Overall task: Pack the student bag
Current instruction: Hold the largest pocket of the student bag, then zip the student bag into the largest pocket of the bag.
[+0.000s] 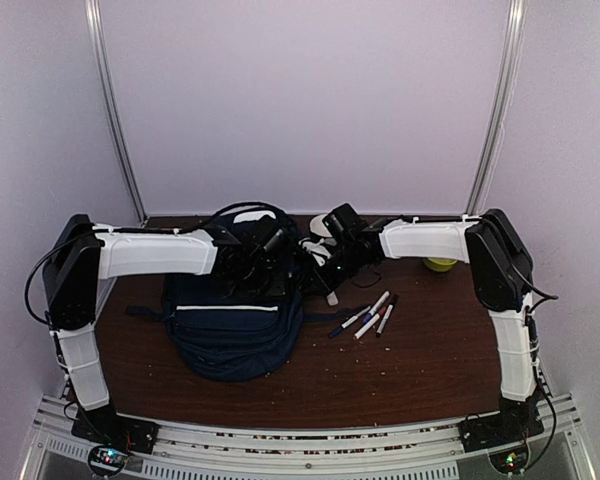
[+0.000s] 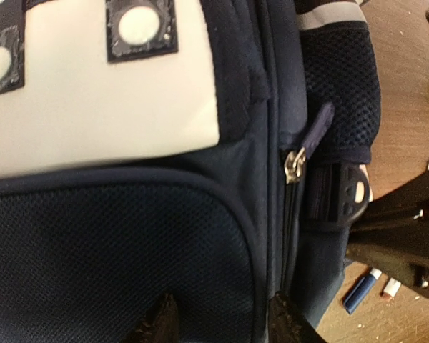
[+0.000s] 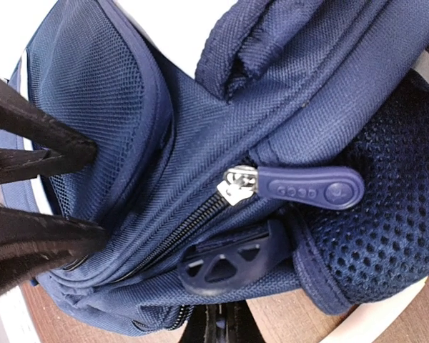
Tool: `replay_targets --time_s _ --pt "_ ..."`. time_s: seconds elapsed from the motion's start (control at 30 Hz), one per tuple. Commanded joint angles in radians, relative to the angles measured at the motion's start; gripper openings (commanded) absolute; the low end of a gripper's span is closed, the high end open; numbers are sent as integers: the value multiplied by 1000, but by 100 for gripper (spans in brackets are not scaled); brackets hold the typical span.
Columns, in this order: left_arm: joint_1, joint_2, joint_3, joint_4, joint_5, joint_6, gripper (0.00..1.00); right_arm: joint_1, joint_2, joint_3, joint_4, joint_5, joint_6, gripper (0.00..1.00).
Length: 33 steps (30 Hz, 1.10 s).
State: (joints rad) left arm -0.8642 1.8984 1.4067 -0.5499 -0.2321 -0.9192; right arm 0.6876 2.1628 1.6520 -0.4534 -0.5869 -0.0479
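The student bag (image 1: 235, 325) lies flat on the table, navy with a white stripe. Its white patch (image 2: 100, 93) and zipper pull (image 2: 309, 139) fill the left wrist view. My left gripper (image 2: 225, 323) is over the bag's upper part, jaws apart, and its fingertips (image 2: 161, 321) press into the mesh front pocket, a bulge of fabric between them. My right gripper (image 3: 225, 330) is shut at the bag's side edge, just below a plastic buckle (image 3: 236, 261) and the zipper pull (image 3: 307, 187). It pinches the fabric there.
Several markers (image 1: 368, 317) lie on the brown table right of the bag. A yellow-green object (image 1: 440, 264) sits at the back right, and a white object (image 1: 323, 225) lies behind the right gripper. White walls close the table in.
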Motion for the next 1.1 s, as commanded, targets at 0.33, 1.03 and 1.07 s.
replay_targets --time_s 0.33,1.03,1.07 --pt "3 137 117 -69 -8 -39 26 -17 -57 -13 81 -39 44 0" --pt "30 -80 -114 457 -56 -64 0 56 -217 -258 -1 88 -129 0" --pt "31 -82 -119 475 -52 -65 0 67 -229 -277 4 83 -130 0"
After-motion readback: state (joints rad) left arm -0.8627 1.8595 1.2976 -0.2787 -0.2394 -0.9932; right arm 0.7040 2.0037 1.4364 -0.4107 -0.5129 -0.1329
